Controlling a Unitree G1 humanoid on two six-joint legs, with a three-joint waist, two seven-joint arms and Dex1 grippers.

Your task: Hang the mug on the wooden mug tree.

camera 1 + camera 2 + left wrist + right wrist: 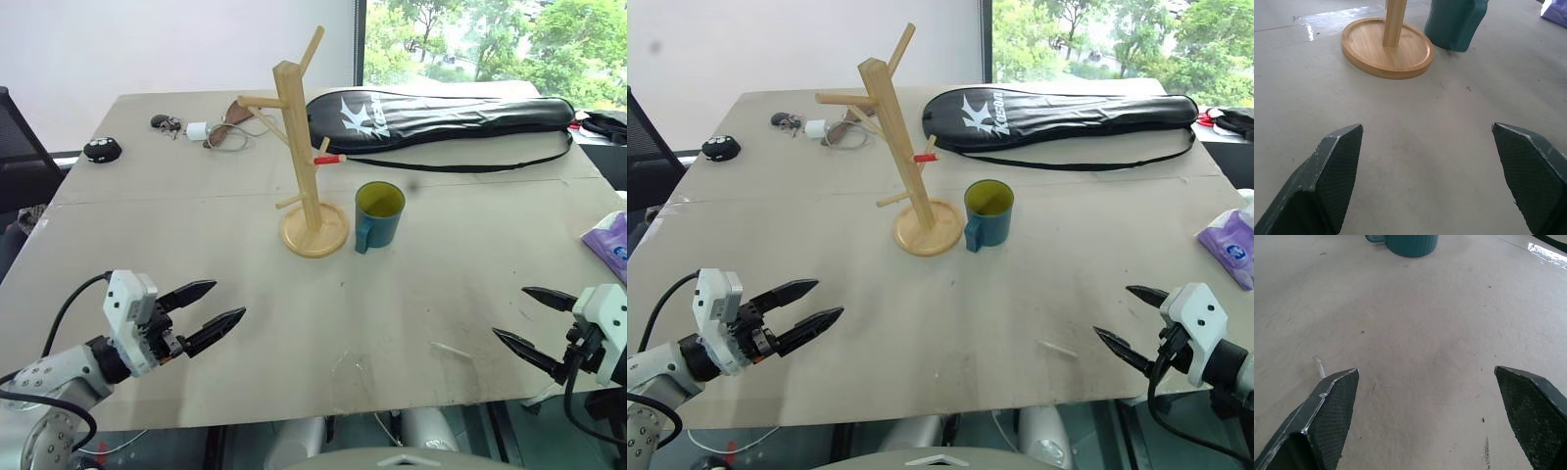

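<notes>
Fingers (pixel 223 320) spread, well short of the mug (pixel 378 215).

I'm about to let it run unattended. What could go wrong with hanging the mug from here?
The mug stands right beside the wooden mug tree's round base, handle towards the robot's left, so a reach by the open right gripper might nudge the tree or miss the handle. The pegs are thin and angled; the red-tipped peg juts towards the mug's side, so lifting too close to the tree may catch it.
</notes>
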